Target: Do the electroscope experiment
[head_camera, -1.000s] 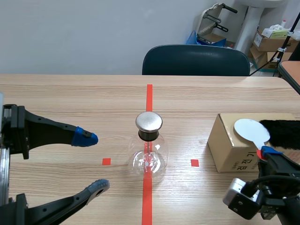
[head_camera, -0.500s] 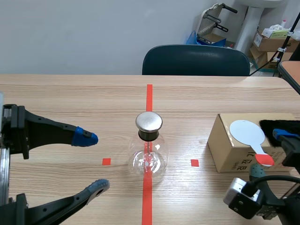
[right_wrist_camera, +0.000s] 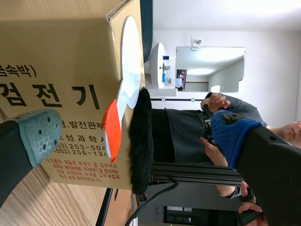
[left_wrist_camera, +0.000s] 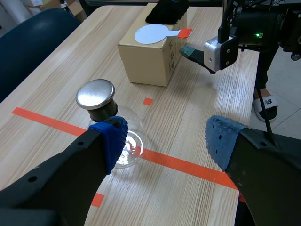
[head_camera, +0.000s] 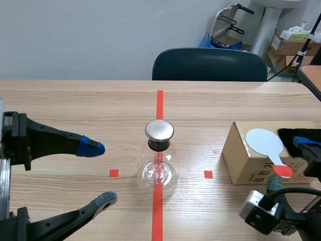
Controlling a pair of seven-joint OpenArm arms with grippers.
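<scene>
Your left tool (head_camera: 98,173) stands about half open and holds nothing; its blue pads flank a bare patch of bench (head_camera: 75,100) near the flask (head_camera: 159,163), on the side that arm comes in from. Your right tool (head_camera: 288,163) is spread wide and grips nothing. It sits well apart from the flask on the opposite side, with one pad on either side of the paddle's red handle and the fur.

The bench is pale wood-grain laminate, and an orange-red tape line (head_camera: 159,105) runs under the flask. Beyond the flask a dark blue chair (head_camera: 209,64) is pushed up to the far edge, with a plain grey wall (head_camera: 75,35) behind it and cartons (head_camera: 291,42) stacked in the corner.

The flask is a round clear-glass bulb with a dark neck and a domed, brushed-metal cap (left_wrist_camera: 96,92). To its right is a brown cardboard box (head_camera: 241,160) printed with Korean text. On the box lie a flat white paddle (head_camera: 266,139) and a strip of shaggy black fur (head_camera: 301,135).

You cannot make out what hangs inside the bulb. The fur's far end is cut off in the scene view. Past the fur, the right wrist view shows a person (right_wrist_camera: 188,127) only in part.
</scene>
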